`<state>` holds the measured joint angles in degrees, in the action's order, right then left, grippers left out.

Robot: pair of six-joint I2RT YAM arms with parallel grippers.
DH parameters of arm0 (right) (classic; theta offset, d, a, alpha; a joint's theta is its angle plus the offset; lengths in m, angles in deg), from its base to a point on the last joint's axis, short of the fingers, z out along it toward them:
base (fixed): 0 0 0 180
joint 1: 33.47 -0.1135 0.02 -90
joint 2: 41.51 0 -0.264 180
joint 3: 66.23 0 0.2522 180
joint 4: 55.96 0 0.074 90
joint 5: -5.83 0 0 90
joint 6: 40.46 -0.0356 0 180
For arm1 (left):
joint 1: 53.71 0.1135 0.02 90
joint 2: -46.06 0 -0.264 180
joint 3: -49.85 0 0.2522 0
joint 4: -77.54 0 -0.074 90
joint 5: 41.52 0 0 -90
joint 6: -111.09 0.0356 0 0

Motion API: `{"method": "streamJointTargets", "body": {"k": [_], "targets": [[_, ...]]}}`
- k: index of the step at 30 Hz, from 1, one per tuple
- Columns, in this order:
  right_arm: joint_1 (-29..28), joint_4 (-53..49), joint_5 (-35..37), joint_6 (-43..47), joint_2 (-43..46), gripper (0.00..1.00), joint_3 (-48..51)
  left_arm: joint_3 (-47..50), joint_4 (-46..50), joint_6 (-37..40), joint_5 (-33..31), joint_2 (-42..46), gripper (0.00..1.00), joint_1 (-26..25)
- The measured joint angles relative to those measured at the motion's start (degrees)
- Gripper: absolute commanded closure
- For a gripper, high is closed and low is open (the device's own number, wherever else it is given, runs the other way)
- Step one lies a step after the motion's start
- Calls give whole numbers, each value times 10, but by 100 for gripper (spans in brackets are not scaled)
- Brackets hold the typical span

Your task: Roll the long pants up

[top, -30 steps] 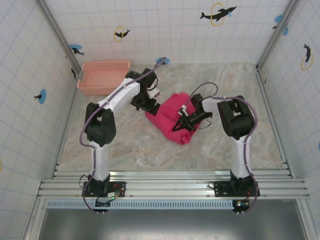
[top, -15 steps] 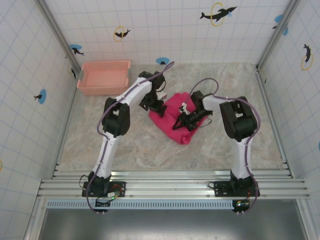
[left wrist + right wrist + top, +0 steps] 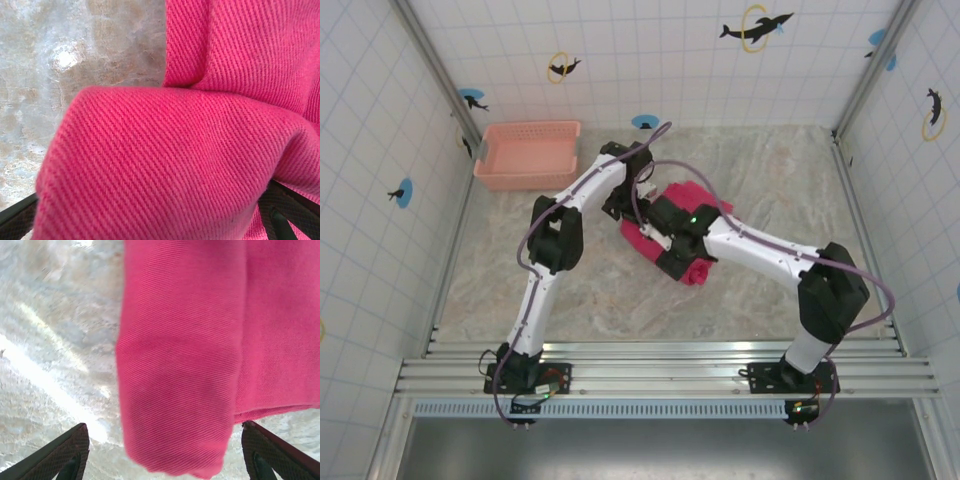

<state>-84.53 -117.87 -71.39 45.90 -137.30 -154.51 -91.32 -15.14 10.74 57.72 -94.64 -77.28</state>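
From the near edge, the right arm [image 3: 760, 250] reaches left across the table [image 3: 570, 290] to its middle, where the long pants [image 3: 698, 200] lie bunched in a thick roll on the marbled top. The right gripper [image 3: 164, 426] hangs over one end of the roll, its 2 fingers [image 3: 70, 452] spread wide on either side of the cloth, not pinching it. Just beyond, the left gripper [image 3: 150, 197] sits low at the far-left side of the bundle. It is also spread wide, with a fat fold of cloth bulging between its 2 fingers. Well apart from the pants, in the far-left corner, a pink basket [image 3: 525, 182] stands against the tiled wall [image 3: 650, 60].
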Motion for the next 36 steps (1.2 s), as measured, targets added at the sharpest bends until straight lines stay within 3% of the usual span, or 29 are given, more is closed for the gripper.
{"method": "streamJointTargets", "body": {"k": [4,9,22,25,31,36], "targets": [[-60,18,71,-4,5,15,50,9,-8,0,5,3,3,0],[-89,51,134,6,-22,15,78,14,-12,5,7,5,3,1],[-71,108,219,42,-163,17,24,20,-21,40,6,9,3,0],[-54,105,215,47,-181,31,1,19,-21,45,6,9,3,0],[5,53,119,61,-216,66,-59,19,-26,50,9,9,3,5],[30,21,51,91,-215,78,-88,14,-34,43,25,10,3,17]]}}
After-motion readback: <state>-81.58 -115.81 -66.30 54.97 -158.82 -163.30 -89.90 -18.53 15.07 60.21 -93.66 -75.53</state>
